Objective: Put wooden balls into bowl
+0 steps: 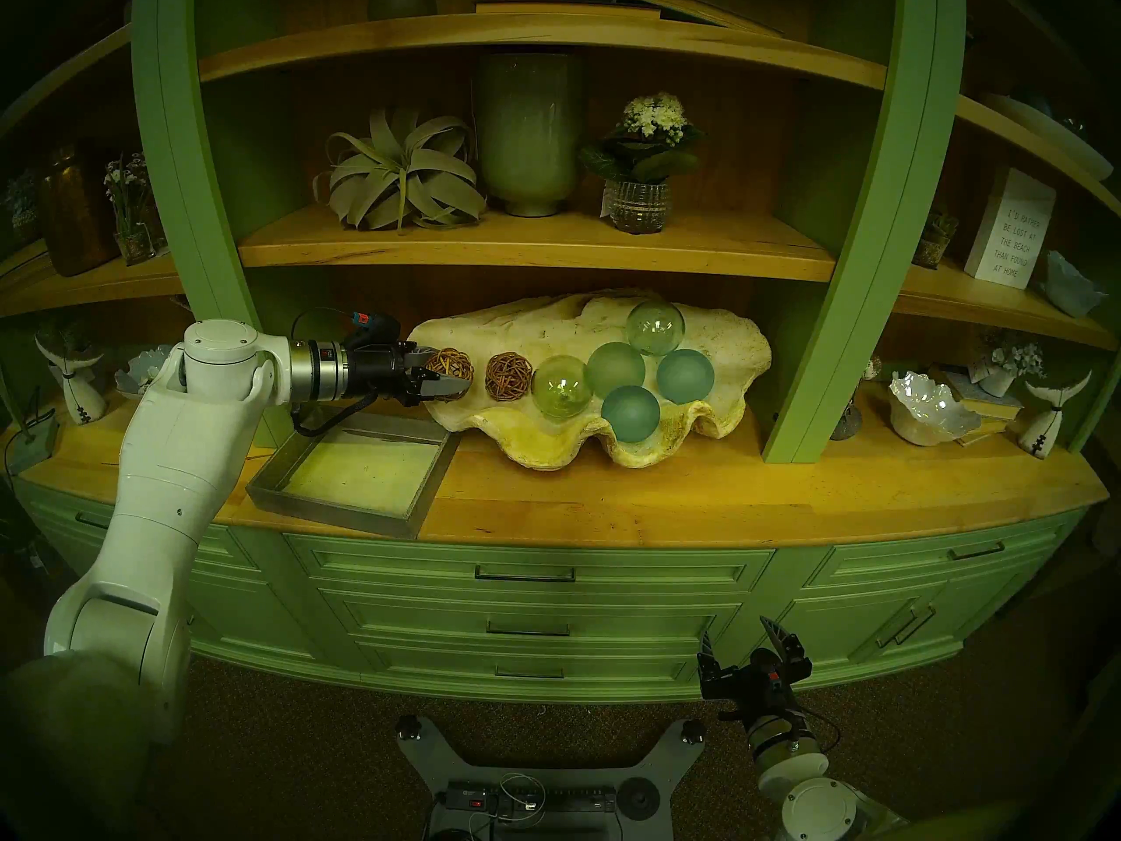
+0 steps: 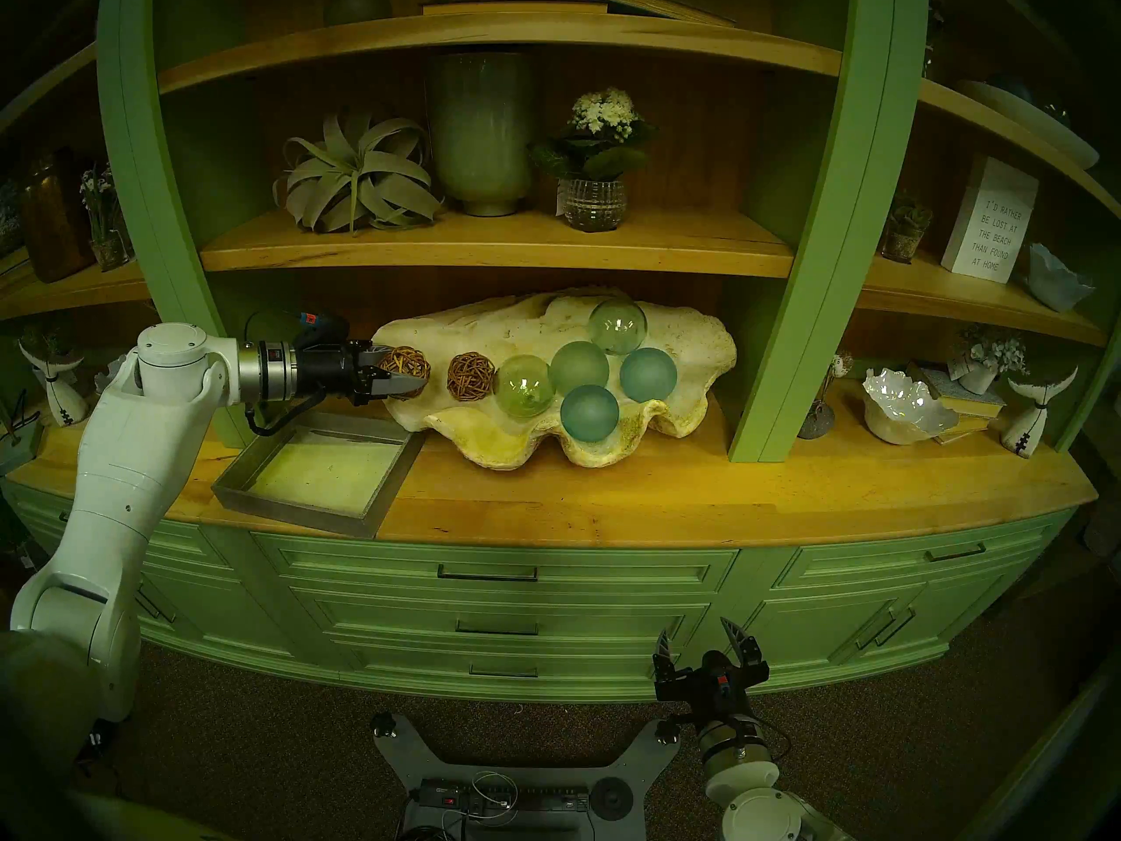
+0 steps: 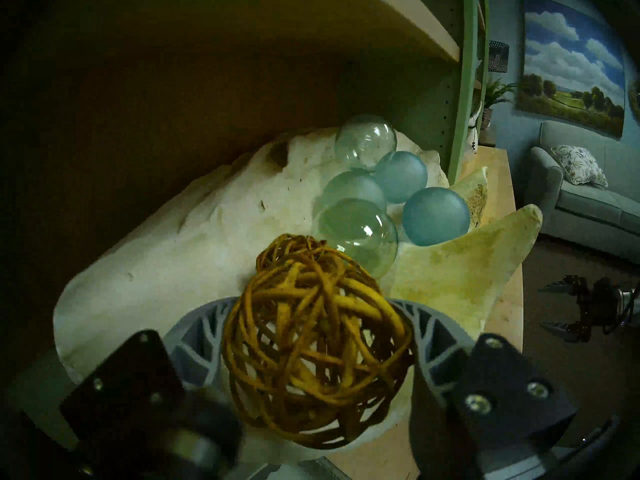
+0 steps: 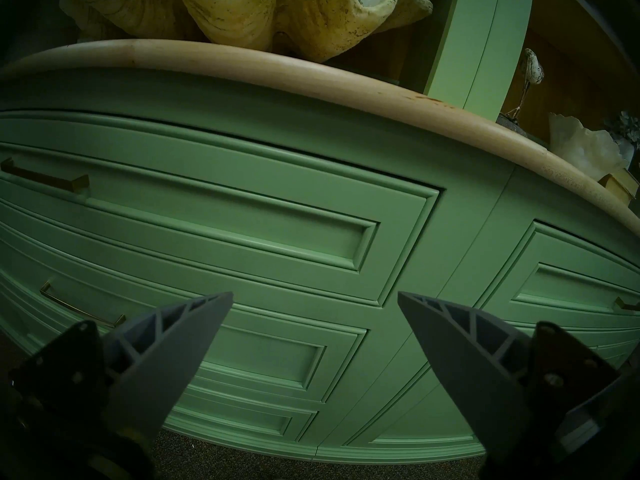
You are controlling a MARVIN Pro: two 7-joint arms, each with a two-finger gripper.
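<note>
The bowl (image 1: 546, 451) (image 2: 503, 451) is a huge cream clam shell on the wooden counter. My left gripper (image 1: 452, 372) (image 3: 317, 313) reaches in from the left. It is shut on one wooden ball (image 1: 455, 360) (image 2: 406, 360) (image 3: 311, 358), a brown woven twig sphere, over the shell's left end. Whether that ball touches the shell I cannot tell. The other wooden ball (image 1: 508, 377) (image 2: 471, 377) lies inside the shell just to its right. My right gripper (image 1: 737, 630) (image 4: 313, 295) hangs open and empty low in front of the drawers.
Several green and teal glass balls (image 1: 561, 387) (image 3: 356, 231) fill the shell's middle and right. A grey square tray (image 1: 340, 515) lies on the counter under my left wrist. A shelf board (image 1: 534, 248) runs close above the shell, with green uprights (image 1: 813, 348) beside it.
</note>
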